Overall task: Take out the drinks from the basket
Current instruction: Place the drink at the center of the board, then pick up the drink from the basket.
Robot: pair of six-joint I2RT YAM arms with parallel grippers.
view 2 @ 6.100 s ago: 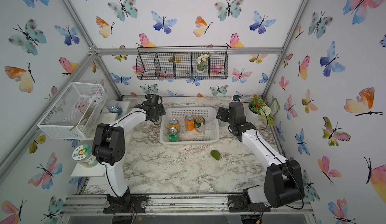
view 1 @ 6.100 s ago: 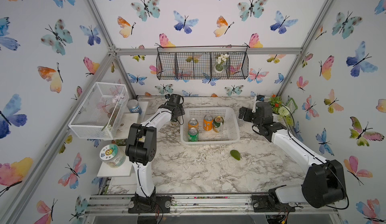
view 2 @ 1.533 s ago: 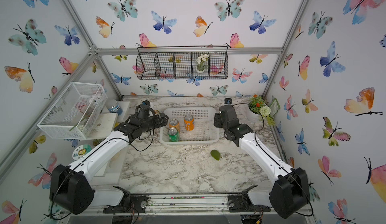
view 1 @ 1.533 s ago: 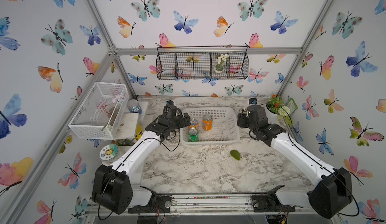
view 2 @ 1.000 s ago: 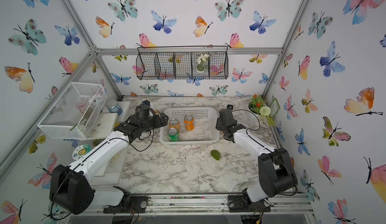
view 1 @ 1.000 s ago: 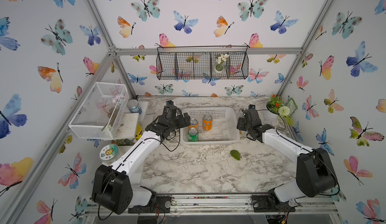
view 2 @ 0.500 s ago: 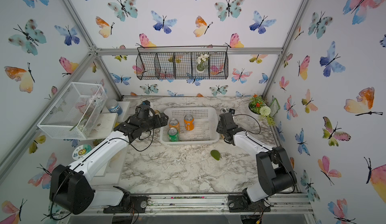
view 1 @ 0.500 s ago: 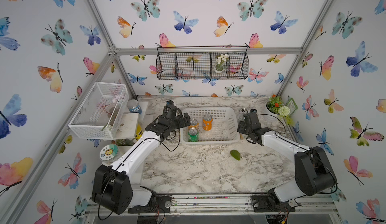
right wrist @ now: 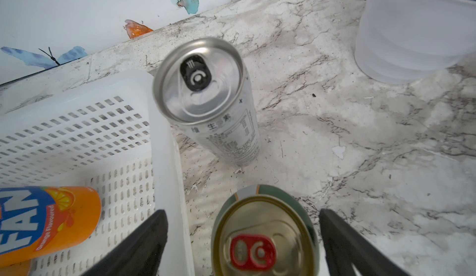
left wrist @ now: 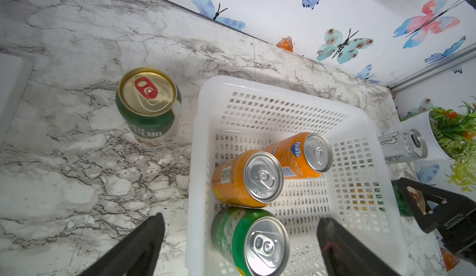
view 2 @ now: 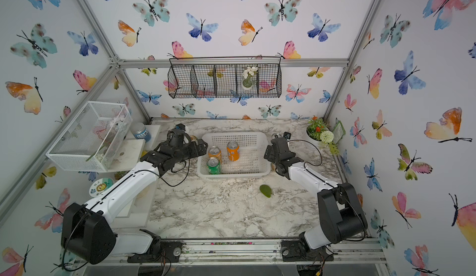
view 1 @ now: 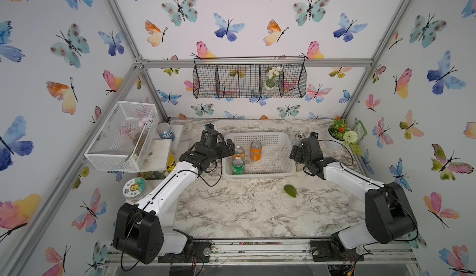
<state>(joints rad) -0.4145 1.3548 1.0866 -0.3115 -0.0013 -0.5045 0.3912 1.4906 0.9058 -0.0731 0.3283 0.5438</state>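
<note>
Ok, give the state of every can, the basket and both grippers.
White perforated plastic basket: holds three cans.
Orange metal cans: both upright inside basket.
Bright green metal can: upright inside basket.
Dark green gold-topped can: upright on marble counter, outside basket.
Slim silver can: upright on counter.
Left gripper: open, empty.
Second dark green gold-topped can: upright on counter.
Right gripper: open, straddling that can.
</note>
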